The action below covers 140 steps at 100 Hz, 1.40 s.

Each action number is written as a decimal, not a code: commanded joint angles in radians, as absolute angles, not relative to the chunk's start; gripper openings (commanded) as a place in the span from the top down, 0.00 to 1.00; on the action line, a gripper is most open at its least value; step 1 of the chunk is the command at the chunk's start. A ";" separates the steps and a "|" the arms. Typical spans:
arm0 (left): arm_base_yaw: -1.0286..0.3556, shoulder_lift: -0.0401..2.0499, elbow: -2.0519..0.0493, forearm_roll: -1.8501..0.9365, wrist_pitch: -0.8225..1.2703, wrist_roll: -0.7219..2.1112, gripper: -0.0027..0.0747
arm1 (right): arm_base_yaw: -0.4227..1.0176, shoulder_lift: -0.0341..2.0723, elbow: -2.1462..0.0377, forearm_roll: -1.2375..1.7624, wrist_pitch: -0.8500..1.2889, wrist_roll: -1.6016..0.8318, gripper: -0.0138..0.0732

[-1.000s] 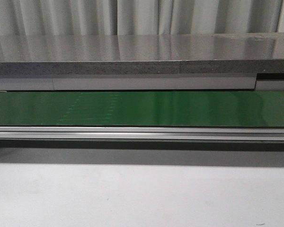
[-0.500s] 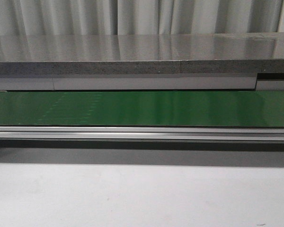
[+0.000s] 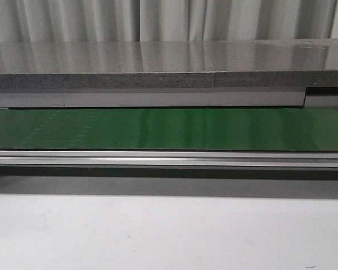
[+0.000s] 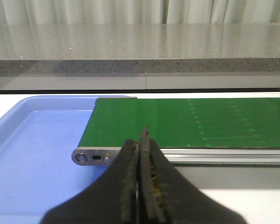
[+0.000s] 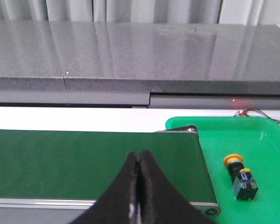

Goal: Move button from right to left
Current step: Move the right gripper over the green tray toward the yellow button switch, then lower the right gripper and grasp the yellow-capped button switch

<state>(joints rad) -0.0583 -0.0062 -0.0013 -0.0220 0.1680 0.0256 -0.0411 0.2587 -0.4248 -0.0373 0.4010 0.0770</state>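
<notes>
The button (image 5: 240, 175), with an orange-yellow cap and a black body bearing small coloured marks, lies on its side in a green tray (image 5: 266, 140) beside the end of the green conveyor belt (image 5: 93, 161). It shows only in the right wrist view. My right gripper (image 5: 138, 156) is shut and empty, over the belt and well to the side of the button. My left gripper (image 4: 141, 140) is shut and empty, near the belt's other end (image 4: 186, 123), beside a blue tray (image 4: 32, 144). Neither gripper nor the button shows in the front view.
The green belt (image 3: 169, 128) runs across the front view behind a metal rail (image 3: 169, 158). A grey stone-topped counter (image 3: 169, 62) stands behind it, with curtains beyond. White table surface (image 3: 169, 230) lies in front. A red-lit wire (image 5: 252, 111) sits at the green tray's far edge.
The faint dotted marks on the belt have shifted leftward in the front view, so the belt is running to the left. Nothing else has moved.
</notes>
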 commanded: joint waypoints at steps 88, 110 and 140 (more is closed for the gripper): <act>-0.063 -0.036 0.043 -0.025 0.083 0.023 0.99 | -0.397 0.954 -0.832 -0.167 0.515 0.228 0.91; -0.063 -0.036 0.043 -0.025 0.083 0.023 0.99 | -0.489 1.156 -0.959 -0.146 0.534 0.227 0.91; -0.063 -0.036 0.043 -0.025 0.083 0.023 0.99 | -0.512 1.397 -1.096 -0.040 0.644 0.080 0.89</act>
<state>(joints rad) -0.0583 -0.0062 -0.0013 -0.0220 0.1680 0.0256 -0.5073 1.3680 -1.0344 -0.0713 0.6419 0.1336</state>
